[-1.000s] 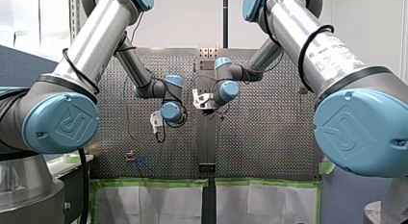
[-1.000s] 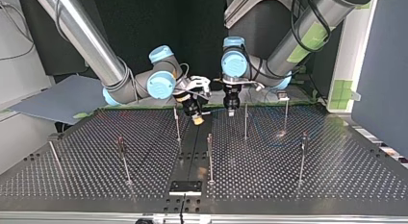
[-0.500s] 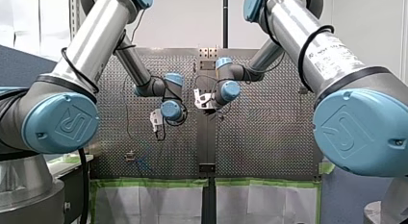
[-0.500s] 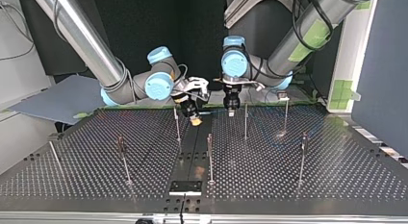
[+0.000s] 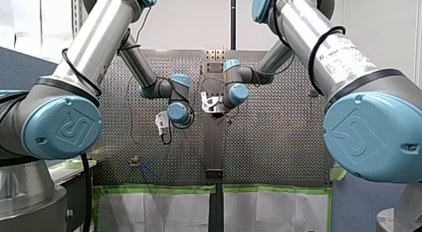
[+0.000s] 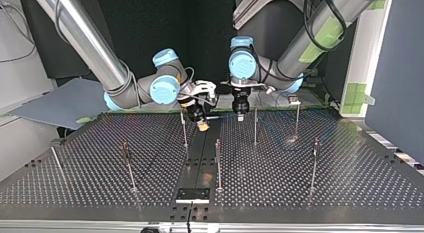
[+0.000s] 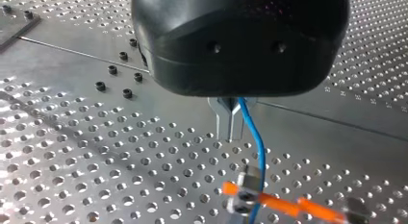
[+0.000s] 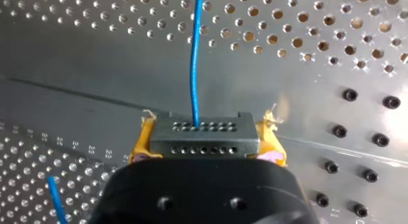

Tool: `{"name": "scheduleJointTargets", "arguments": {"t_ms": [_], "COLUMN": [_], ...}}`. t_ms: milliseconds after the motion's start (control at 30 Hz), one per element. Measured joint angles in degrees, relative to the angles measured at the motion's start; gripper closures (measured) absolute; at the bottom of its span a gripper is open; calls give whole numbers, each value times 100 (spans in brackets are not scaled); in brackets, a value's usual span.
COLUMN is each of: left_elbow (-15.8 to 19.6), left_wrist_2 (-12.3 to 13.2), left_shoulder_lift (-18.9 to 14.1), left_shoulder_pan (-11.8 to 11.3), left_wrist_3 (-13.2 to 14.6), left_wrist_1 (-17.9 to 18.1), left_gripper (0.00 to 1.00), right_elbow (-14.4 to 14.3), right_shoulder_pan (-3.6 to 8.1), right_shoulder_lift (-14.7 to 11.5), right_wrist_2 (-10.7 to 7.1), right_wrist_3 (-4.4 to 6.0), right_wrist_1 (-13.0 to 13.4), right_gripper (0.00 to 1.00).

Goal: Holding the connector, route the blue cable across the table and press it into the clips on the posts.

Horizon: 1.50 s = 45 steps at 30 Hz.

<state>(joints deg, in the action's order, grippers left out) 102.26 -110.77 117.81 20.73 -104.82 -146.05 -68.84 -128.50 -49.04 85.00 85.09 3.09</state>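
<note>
My right gripper (image 8: 204, 140) pinches the connector (image 8: 202, 128) between yellow pads (image 8: 270, 137); the cable (image 8: 194, 60) leaves it straight ahead. My left gripper (image 7: 230, 133) is closed on the cable, which leads to a blurred clip (image 7: 248, 183). That gripper's body hides the cable's upper stretch

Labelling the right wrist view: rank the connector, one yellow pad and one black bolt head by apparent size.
1. connector, largest.
2. yellow pad, only its edge showing beside the connector.
3. bolt head, smallest, though it lies farther from the camera, so true size is unsure.
</note>
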Motion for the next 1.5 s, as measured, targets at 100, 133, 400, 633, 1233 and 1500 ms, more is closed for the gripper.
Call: {"name": "scheduleJointTargets", "arguments": {"t_ms": [100,133,400,633,1233,1500], "left_elbow": [1,1,2,0,0,-26], "left_wrist_2": [-13,-15,-13,-17,-9,212], "left_shoulder_lift": [-61,-99,-464,-860,-1793,-2147], "left_shoulder_pan": [4,7,45,69,99,1], "left_wrist_3": [-1,-1,19,27,51,26], "left_wrist_1": [-3,-4,-97,-241,-320,-245], "left_gripper": [100,100,100,100,100,100], "right_elbow": [2,2,0,0,-1,-4], "right_shoulder_pan": [8,9,8,-18,-69,-74], "right_shoulder_lift": [-55,-81,-423,-770,-1723,-2133], "right_wrist_2": [0,0,0,1,-4,8], "right_wrist_3": [2,6,152,352,771,808], "right_wrist_1": [0,-1,8,-8,-279,-370], "right_gripper": [100,100,100,100,100,100]}}
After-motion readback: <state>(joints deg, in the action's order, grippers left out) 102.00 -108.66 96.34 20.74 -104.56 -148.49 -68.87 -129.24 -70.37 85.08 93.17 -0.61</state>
